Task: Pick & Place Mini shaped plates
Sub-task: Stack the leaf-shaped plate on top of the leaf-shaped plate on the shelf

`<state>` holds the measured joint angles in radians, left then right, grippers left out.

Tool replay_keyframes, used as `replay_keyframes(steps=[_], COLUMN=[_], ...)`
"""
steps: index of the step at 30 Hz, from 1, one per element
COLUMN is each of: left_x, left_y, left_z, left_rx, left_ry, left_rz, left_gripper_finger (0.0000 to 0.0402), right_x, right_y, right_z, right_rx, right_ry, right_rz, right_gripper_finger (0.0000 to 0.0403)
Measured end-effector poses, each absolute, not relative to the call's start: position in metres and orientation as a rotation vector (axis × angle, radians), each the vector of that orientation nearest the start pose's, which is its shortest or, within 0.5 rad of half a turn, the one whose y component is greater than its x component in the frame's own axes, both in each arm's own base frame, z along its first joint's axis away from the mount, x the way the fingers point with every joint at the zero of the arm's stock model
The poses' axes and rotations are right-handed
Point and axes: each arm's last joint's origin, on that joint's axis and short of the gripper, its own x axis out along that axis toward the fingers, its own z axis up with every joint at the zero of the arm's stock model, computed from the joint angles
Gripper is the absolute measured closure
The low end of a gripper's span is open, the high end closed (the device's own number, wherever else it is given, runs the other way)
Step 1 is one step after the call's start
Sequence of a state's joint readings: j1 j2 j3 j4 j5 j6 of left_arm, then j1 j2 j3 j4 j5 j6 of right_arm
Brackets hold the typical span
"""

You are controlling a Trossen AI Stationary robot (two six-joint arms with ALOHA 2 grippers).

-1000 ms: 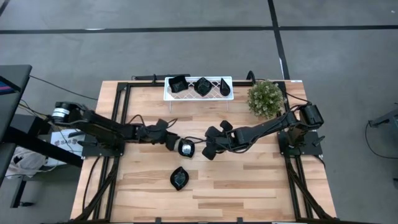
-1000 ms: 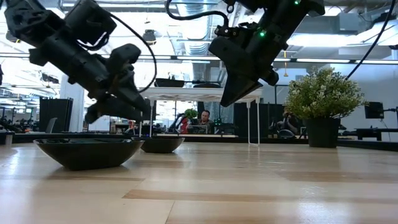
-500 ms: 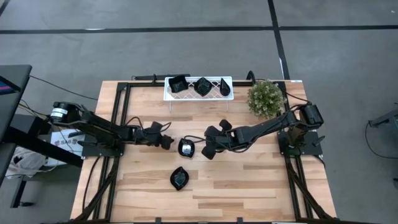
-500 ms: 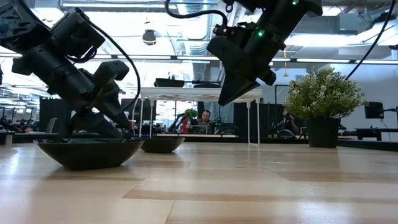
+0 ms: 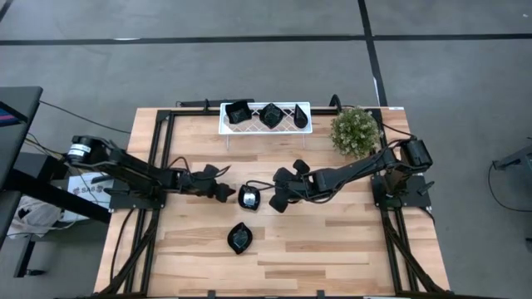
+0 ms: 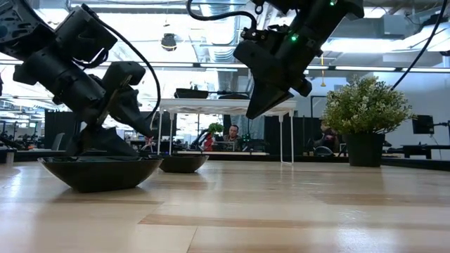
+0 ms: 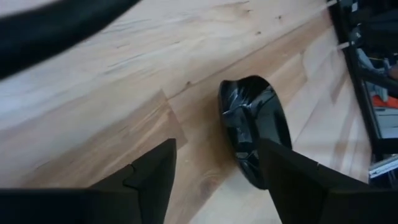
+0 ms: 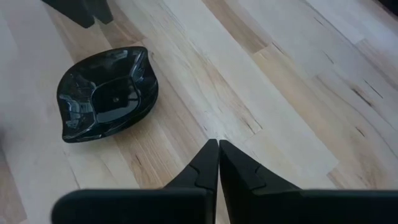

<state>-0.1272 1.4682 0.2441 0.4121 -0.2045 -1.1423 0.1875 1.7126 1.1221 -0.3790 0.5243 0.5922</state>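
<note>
**Both grippers flanking a dish at table centre**

I am looking down on the wooden table (image 5: 332, 241). At 12 o'clock the white lattice tray (image 5: 264, 126) is holding three black plates, with the potted plant (image 5: 355, 130) at about 1 o'clock. The left gripper (image 5: 223, 190) is sitting at 9 o'clock of the rounded square plate (image 5: 248, 197), its fingers spread wide and holding nothing. The right gripper (image 5: 275, 202) is hanging at 3 o'clock of that plate, fingers pressed together and empty. A leaf-shaped plate (image 5: 239, 237) is lying at 6 o'clock, apart from both grippers.
</note>
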Motion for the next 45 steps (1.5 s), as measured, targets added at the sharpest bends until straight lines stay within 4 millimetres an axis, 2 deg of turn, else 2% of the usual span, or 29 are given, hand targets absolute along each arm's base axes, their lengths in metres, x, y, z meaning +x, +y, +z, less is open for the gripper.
replay_keyframes(steps=[5, 15, 23, 27, 38, 45], left_x=[0.202, 0.229, 0.233, 0.237, 0.242, 0.243], left_y=[-0.024, -0.030, -0.030, -0.031, -0.023, -0.016], left_z=[0.080, 0.070, 0.071, 0.073, 0.076, 0.076], left_rx=[-0.943, -0.942, -0.948, -0.913, -0.877, -0.904], left_ry=[0.661, 0.694, 0.689, 0.688, 0.668, 0.682], left_rz=[0.563, 0.559, 0.549, 0.526, 0.530, 0.516], left_gripper_finger=[0.0174, 0.0187, 0.0198, 0.0232, 0.0390, 0.0395], right_x=[0.343, 0.343, 0.344, 0.344, 0.345, 0.345], right_y=[0.050, 0.050, 0.047, 0.043, 0.041, 0.040], right_z=[0.202, 0.202, 0.202, 0.202, 0.201, 0.201], right_rx=[0.207, 0.210, 0.212, 0.217, 0.223, 0.223], right_ry=[0.779, 0.780, 0.782, 0.782, 0.806, 0.807], right_rz=[-0.561, -0.558, -0.567, -0.578, -0.535, -0.535], right_gripper_finger=[0.0395, 0.0395, 0.0395, 0.0395, 0.0395, 0.0395])
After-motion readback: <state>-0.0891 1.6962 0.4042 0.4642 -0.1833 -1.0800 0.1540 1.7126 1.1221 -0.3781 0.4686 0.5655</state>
